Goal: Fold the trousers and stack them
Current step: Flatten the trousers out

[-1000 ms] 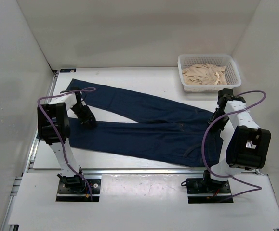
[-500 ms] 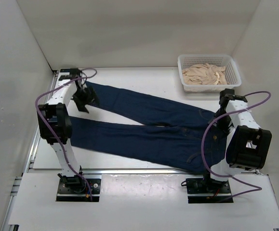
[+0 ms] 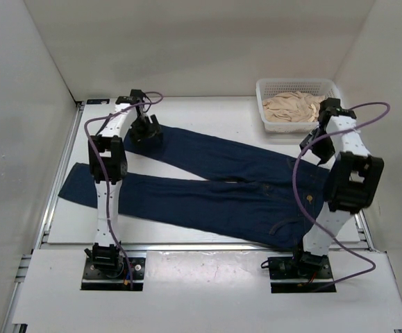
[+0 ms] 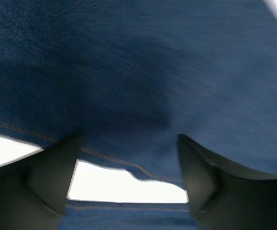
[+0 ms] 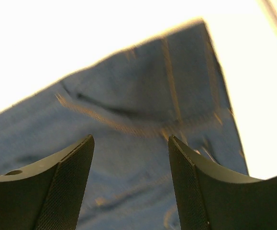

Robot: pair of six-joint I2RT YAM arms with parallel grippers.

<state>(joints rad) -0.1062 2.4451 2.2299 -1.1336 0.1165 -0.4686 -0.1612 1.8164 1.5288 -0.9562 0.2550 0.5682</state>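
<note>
Overhead, our left arm hides the trousers' (image 3: 214, 191) far hem; left pincer (image 4: 128, 137) and right pincer (image 5: 130, 138) hang released above blurred denim.

The top view is bright and even, lit softly from above and sharp throughout, with only faint shadows on the white worktop (image 3: 207, 114). The left wrist view is dim — the trousers (image 4: 143, 72) fill it as smeared, motion-blurred denim. The right wrist view is overexposed — bare worktop glares to blank white in the upper left, and the stitching is blurred.
</note>
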